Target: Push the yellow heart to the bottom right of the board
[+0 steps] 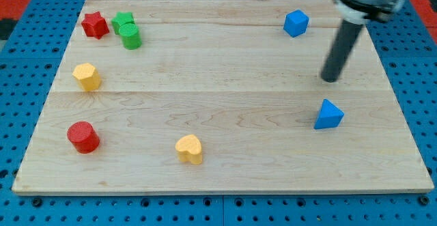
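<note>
My tip (331, 80) sits on the board's (225, 82) right half, upper-middle, w/ the rod slanting up toward the view's top right into the arm's grey collar. No pincer on this rig, just the bare rod, so there is no open/closed state to give, and it's touching no block.

The yellow heart (190, 149) is near the board's bottom edge, a bit left of centre, well apart from my tip: it lies down and far to the view's left of it.

Closest things to my tip are the two blue ones. The blue cube (296, 23) is up and to the left of it, near the top edge. The blue triangular block (329, 115) is just below it, near the right side; there's a clear strip of wood between tip and block.

Left side of the board: red star (95, 25) in the top left corner, green star (123, 21) just right of it, and a green cylinder (131, 37) right under the green star. Those two greens look to be touching, but I can't be sure from this angle. Further down the left edge is a second yellow block (87, 76), prob. hexagonal or similar, shape not clear. Below that, a red cylinder (83, 137) near the bottom left, approx. level w/ the heart and well left of it.
</note>
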{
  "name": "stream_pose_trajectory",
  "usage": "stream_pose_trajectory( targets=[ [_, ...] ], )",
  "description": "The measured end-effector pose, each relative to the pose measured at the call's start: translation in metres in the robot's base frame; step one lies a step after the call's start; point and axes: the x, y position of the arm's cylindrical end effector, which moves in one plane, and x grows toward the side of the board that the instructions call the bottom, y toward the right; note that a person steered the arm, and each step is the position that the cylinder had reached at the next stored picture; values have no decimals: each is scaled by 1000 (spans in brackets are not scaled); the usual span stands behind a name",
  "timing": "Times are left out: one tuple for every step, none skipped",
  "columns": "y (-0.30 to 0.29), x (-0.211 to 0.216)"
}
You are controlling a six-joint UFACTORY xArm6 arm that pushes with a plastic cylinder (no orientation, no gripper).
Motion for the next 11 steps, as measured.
stream_pose_trajectory(
  targets=[
    [-78,-2],
    [-140,24],
    [-177,38],
    [-198,83],
    [-211,123],
    [-227,146],
    [-263,147],
    [-281,167],
    [-198,178],
    [-113,160],
    [-102,163]
  ],
)
